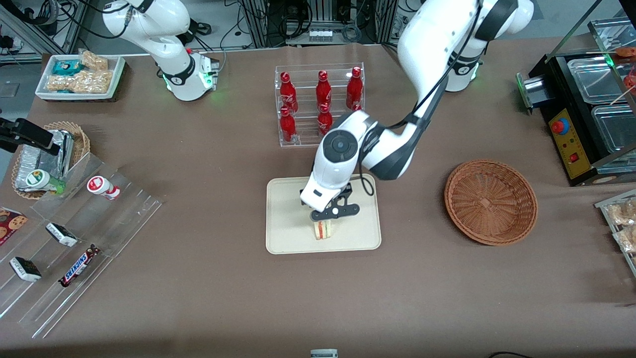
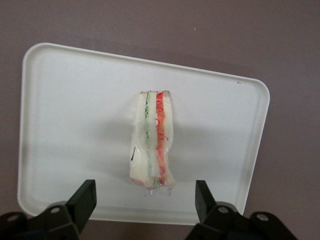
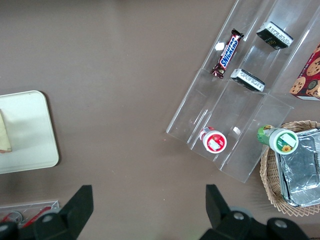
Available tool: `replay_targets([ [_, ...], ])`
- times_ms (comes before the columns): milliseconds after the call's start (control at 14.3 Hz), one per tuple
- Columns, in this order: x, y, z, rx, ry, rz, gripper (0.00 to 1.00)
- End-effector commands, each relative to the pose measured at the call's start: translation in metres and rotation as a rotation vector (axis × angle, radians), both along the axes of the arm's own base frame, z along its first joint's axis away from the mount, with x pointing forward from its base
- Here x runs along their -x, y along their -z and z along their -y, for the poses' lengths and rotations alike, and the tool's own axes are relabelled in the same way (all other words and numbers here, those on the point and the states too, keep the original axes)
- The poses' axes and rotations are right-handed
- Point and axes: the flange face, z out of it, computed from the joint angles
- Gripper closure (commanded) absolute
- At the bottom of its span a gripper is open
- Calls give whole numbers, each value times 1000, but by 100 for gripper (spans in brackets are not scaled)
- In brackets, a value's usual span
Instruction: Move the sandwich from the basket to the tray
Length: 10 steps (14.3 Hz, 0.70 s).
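Left wrist view: the sandwich (image 2: pixel 152 140) rests on the tray (image 2: pixel 75 100), directly below the gripper (image 2: pixel 145 200). The jaws are spread wide and stand clear of the bread on both sides, touching nothing. The sandwich's long axis runs 12 to 6 o'clock, midway between the fingers (image 2: pixel 82 200). Judged state: released; a straight lift would clear it. Front view: the arm hides most of the sandwich (image 1: pixel 323 229); the basket (image 1: pixel 491 201) sits at 3 o'clock from the tray (image 1: pixel 288 219), apparently empty.
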Motion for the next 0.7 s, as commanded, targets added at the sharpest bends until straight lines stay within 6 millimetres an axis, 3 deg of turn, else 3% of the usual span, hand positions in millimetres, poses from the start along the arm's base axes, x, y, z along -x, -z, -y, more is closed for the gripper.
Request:
replay_targets([
  [0,2,-49,-40,-31,35,-3,0],
  [210,-19,-73,-103,-76,-20,-73,0],
  [350,-20,-74,-133,-91,21,-96,0],
  [629,-28,-83,-241,-96,57,-118,0],
])
